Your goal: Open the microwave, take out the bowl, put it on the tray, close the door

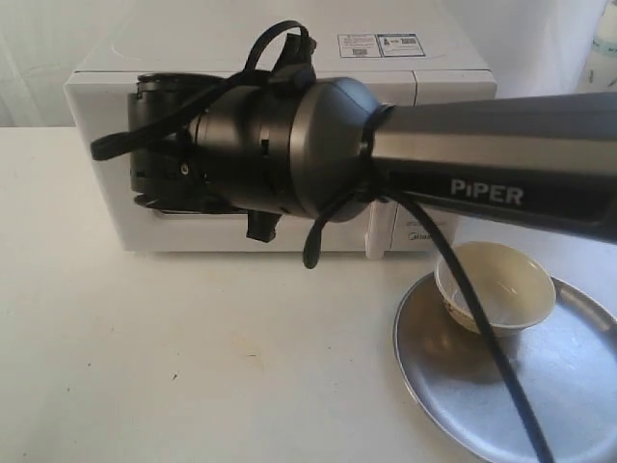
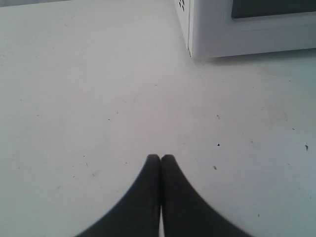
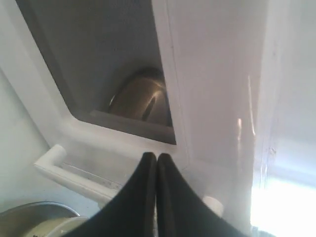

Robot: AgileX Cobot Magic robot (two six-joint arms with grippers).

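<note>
My right gripper (image 3: 157, 156) has its fingers pressed together, tips at the white frame of the door (image 3: 212, 98), beside its dark window (image 3: 98, 59) and handle (image 3: 64, 170). My left gripper (image 2: 160, 157) is also pressed together, empty, over the table (image 2: 74, 98) near the microwave (image 1: 241, 39) corner. The bowl (image 1: 496, 285) sits upright on the tray (image 1: 540, 386), just right of the microwave front.

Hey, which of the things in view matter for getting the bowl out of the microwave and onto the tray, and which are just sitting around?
For the job: microwave, door, bowl, tray, right gripper.

Just there: table, stickers on the microwave top, left gripper shut above the table.
</note>
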